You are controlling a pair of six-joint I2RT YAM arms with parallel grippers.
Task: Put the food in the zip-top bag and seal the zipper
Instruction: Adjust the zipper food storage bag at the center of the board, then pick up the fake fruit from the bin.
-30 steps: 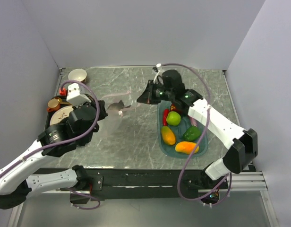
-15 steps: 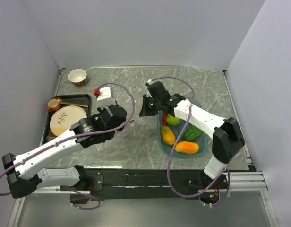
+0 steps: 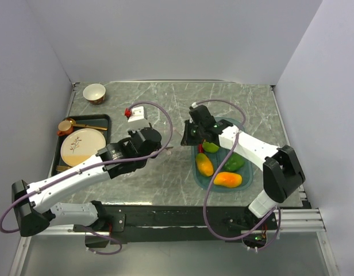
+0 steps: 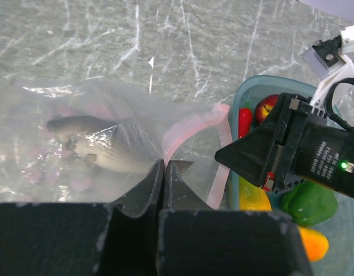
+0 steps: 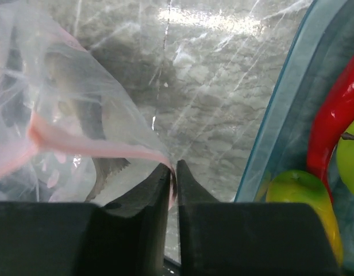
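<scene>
Bag [image 4: 102,118] lies mid-table, just left of the tray [image 4: 269,79], mouth toward the tray. Left gripper [image 4: 164,165]: fingers together, clamped on the zipper [image 4: 191,122]. Right gripper [image 5: 172,168]: fingers pinched shut on the same strip, which curves between the two grips. Food in view: a fish in the bag; in the tray, green apple [image 3: 210,146], chili [image 5: 332,112], pepper [image 3: 234,161], mangoes [image 3: 204,165], red apple [image 4: 268,107].

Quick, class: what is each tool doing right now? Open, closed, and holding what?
Left tool: closed, pinching the bag at its zipper.
Right tool: closed, pinching the zipper.
</scene>
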